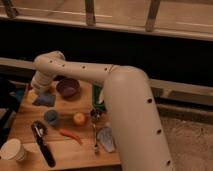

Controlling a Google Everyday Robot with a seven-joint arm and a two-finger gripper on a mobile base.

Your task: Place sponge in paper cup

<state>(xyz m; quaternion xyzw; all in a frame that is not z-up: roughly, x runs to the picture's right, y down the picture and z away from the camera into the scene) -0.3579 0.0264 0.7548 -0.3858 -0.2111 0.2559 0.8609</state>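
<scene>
The white paper cup (12, 149) stands upright at the front left corner of the wooden table (60, 152). A yellow piece is at the arm's end, with a blue piece (45, 100) right beside it. My gripper (40, 89) is at the end of the white arm (80, 72), above the back left of the table and far from the cup.
A purple bowl (68, 87) sits just right of the gripper. A blue cup (51, 117), an orange fruit (79, 118), a red chili (70, 134), a black-handled tool (42, 144), cutlery (95, 131) and a pale object (106, 138) lie on the table. A green tray (97, 93) is behind the arm.
</scene>
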